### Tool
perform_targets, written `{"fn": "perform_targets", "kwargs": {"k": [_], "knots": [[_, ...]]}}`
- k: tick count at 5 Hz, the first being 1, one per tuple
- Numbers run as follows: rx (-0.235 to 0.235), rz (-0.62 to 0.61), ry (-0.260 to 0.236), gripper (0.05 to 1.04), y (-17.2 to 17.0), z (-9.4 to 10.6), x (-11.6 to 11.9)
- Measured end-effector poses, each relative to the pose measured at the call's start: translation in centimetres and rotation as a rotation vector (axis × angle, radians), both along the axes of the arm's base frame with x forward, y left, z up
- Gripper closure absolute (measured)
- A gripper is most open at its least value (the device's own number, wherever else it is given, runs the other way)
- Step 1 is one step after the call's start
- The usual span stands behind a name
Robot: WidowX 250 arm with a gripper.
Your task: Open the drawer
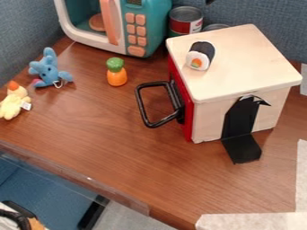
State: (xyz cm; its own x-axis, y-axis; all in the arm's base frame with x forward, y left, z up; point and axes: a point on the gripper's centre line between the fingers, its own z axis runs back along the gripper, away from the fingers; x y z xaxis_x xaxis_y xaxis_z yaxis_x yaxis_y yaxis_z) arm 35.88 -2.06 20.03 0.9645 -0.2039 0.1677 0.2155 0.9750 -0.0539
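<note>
table: you have the wooden tabletop nearest you, with the pale strips along its near right corner.
black bracket: it stands against the near side of the wooden box, its foot on the tabletop; it looks to be out of your pulling path.
black handle: it juts leftward from the drawer, over the tabletop, with no gripper on it. you have the grasp left to make.
red drawer front: your target, the drawer, is in the left side of the box and looks flush with it. you can see no opening gap, so i judge it shut and the pull wholly undone.
sushi roll: the toy lies on top of the box, near its left edge; a jolt in your pull could set it rolling.
orange toy with the green top: it stands left of the box, beyond the handle; a straight leftward pull probably clears it.
gripper: you have a small dark tip at the far edge of the picture, likely the gripper, with its fingers out of view. you cannot tell how wide it is or whether it holds anything.
progress: nothing looks done; you have the approach, the grasp and the pull ahead.
</note>
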Motion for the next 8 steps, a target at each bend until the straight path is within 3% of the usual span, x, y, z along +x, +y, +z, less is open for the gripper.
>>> {"fn": "perform_targets", "kwargs": {"k": [1, 2, 3, 4, 5, 6, 8], "knots": [[0.000, 0.008, 0.041, 0.083, 0.0, -1.5, 0.0], [0.006, 0.106, 0.050, 0.083, 1.5, -2.9, -2.0], [0.016, 0.205, 0.020, 0.083, 3.0, -2.9, -3.6], [-0.001, 0.340, 0.065, 0.083, 4.8, -5.6, -5.0], [-0.013, 0.417, 0.046, 0.083, 5.2, -8.1, -5.1], [0.008, 0.460, 0.032, 0.083, 5.6, -10.7, -5.0], [0.056, 0.453, 0.103, 0.083, 6.1, -14.0, -4.7]]}}
